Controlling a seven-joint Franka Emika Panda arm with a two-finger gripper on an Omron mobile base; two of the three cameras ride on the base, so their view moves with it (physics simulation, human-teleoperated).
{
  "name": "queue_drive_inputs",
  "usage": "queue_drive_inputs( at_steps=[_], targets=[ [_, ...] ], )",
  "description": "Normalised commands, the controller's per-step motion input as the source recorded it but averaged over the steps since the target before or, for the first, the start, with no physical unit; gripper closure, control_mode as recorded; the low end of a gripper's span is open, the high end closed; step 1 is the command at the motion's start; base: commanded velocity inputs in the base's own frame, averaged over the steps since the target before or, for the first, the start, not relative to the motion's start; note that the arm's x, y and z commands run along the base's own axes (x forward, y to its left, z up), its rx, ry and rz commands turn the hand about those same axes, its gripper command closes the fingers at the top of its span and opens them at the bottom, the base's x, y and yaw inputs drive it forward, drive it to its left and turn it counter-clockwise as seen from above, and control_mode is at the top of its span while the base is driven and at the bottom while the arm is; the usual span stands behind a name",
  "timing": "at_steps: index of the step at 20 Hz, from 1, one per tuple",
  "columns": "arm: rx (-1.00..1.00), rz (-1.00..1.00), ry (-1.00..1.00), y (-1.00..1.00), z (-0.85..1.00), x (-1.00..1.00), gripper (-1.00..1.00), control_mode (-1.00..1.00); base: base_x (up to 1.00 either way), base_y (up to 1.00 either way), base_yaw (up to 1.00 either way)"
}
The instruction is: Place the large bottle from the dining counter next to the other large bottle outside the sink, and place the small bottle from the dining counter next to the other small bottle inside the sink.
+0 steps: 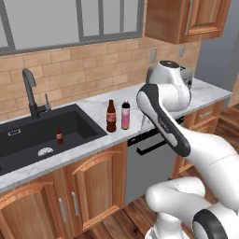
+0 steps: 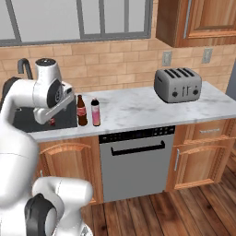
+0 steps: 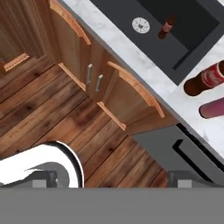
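Observation:
Two large bottles stand side by side on the marble counter just right of the sink: a brown one with a red label [image 1: 110, 116] [image 2: 82, 111] [image 3: 205, 79] and a pink one [image 1: 125, 115] [image 2: 95, 112] [image 3: 213, 107]. One small brown bottle [image 1: 59, 135] [image 3: 166, 27] stands upright inside the black sink [image 1: 28, 140] [image 3: 192, 22]. My gripper [image 3: 114, 179] is open and holds nothing. It hangs in front of the cabinets and looks down at the wooden floor. The dining counter is out of view.
A black faucet [image 1: 30, 91] rises behind the sink. A toaster [image 2: 178, 84] sits far right on the counter. A dishwasher [image 2: 136, 161] and wooden cabinet doors [image 3: 96, 78] are below. My folded arm [image 1: 163, 116] stands in front of the counter.

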Motion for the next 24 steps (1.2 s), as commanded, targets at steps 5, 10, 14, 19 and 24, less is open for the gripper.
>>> queue_drive_inputs(
  at_steps=[5,10,14,19,24],
  targets=[
    [0.0,-0.22,0.0,-0.42,-0.18,-0.25,-1.0,-1.0,0.0,0.0,0.0],
    [0.0,-0.41,0.04,-0.12,-0.43,0.0,-1.0,-1.0,0.0,0.0,0.0],
    [-0.02,-0.53,0.01,0.0,-0.29,0.0,-1.0,-1.0,0.0,0.0,0.0],
    [0.02,-0.42,0.0,-0.22,-0.01,0.11,-1.0,-1.0,0.0,0.0,0.0],
    [0.11,-0.17,0.0,-0.44,0.0,0.28,-1.0,-1.0,0.0,0.0,0.0]
  ],
)
